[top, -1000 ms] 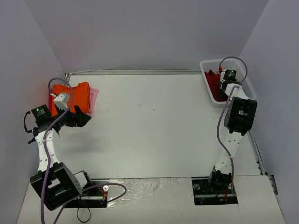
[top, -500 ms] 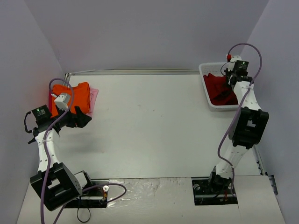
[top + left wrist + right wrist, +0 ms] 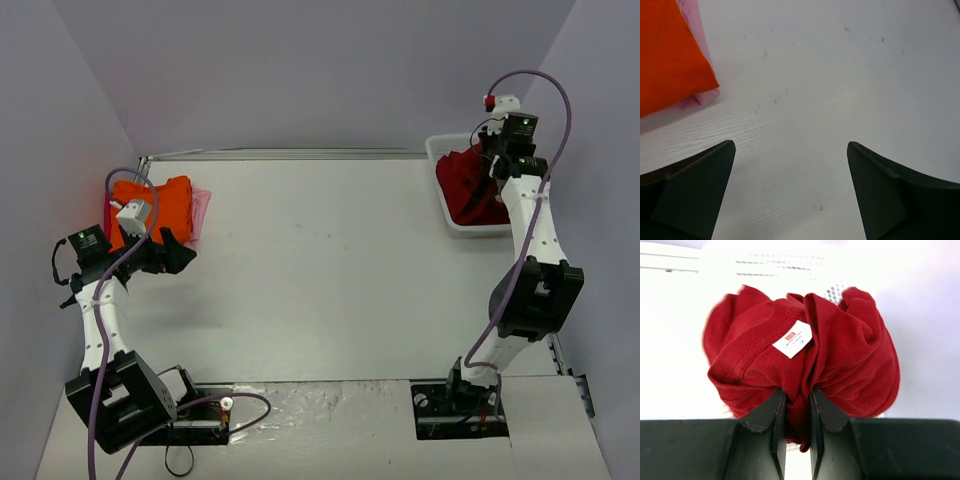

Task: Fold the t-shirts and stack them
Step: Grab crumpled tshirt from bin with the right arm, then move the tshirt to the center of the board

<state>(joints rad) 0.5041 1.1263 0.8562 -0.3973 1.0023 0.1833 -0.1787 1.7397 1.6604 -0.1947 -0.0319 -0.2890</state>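
Looking from the top, my right pincer (image 3: 493, 168) has climbed above the white mesh basket (image 3: 434, 152) at the tabletop's (image 3: 320, 270) far right corner, drawing the dark red t-shirt (image 3: 465, 185) up: the last shirt is coming out for folding. My left pincer (image 3: 172, 252) waits by the orange t-shirt (image 3: 160, 205), stacked on the pink t-shirt (image 3: 201, 210) at the left edge. Left wrist: its fingers spread wide over bare tabletop. Right wrist: fingers pinch a bunched fold by the neck label (image 3: 792, 339); the cloth's lower part is hidden.
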